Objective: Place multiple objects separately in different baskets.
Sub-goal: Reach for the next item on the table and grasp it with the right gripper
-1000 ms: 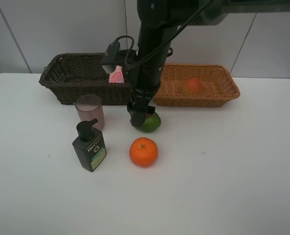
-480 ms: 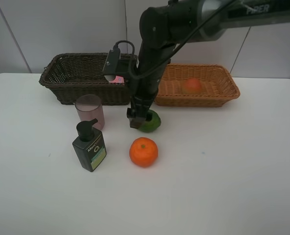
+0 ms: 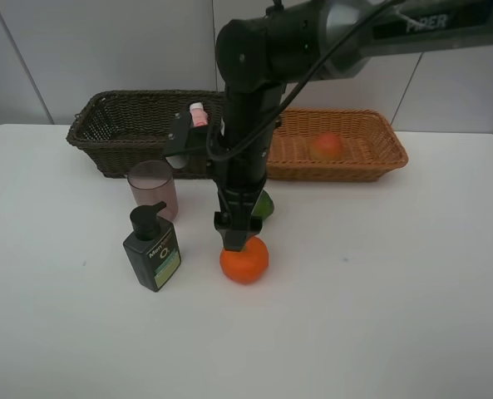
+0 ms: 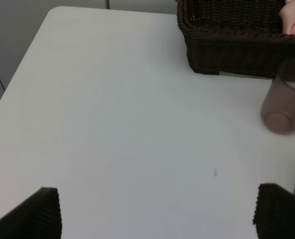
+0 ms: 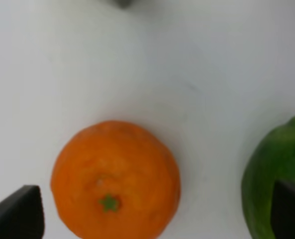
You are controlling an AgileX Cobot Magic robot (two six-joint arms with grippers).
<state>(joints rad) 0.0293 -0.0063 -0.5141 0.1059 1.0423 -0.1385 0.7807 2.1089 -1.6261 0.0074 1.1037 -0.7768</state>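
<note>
The right hand [image 3: 234,239] hung directly over the orange [image 3: 244,259], its fingers [image 5: 18,219] spread wide with nothing between them. We judged this pose to be a pre-grasp: the spread let the fingers straddle the fruit on both sides before closing. The orange sat on the desk [image 3: 379,299] just below the hand. The lime [image 3: 263,204] lay just beyond the hand on the basket side, near one fingertip, apart from the orange.

The orange was near-round, so we found no marked long axis. Its green calyx [image 5: 109,202] faced up toward the hand, putting the stem axis roughly vertical. Any closing direction should therefore serve equally.

The peach [image 3: 327,146] lay in the tan basket [image 3: 391,154], well beyond the hand. The pink bottle [image 3: 198,114] stood in the dark basket [image 3: 105,137]. From this we inferred that fruit belonged in the tan basket.

The cup [image 3: 153,189] and pump bottle [image 3: 151,249] stood upright beside the hand. The left hand [image 4: 157,216] was spread and empty above bare desk, with the cup ahead of it.
</note>
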